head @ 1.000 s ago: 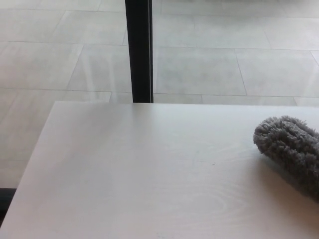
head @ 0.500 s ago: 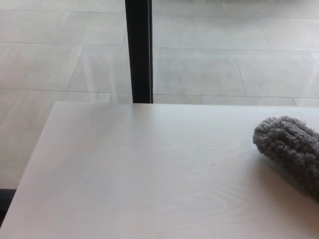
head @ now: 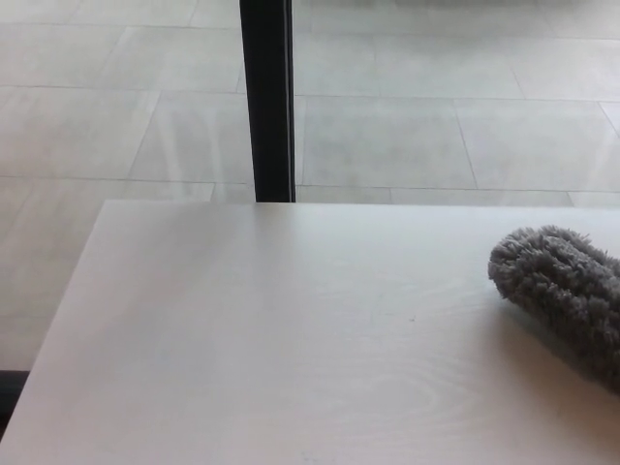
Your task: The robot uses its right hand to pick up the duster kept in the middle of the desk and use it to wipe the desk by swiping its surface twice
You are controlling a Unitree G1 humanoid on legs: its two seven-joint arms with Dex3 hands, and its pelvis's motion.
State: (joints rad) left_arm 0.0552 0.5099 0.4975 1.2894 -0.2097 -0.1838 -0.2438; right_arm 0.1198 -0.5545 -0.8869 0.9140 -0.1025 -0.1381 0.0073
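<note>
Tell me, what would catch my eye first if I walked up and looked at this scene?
Probably the fluffy grey duster, lying on the right side of the pale wooden desk and running out of the picture's right edge. Next, the dark vertical post standing behind the desk's far edge, against a light tiled floor. No robot hand shows in this view.

Pale wood-grain desk filling the lower frame, fluffy grey duster lying at its right edge, partly cropped
</note>
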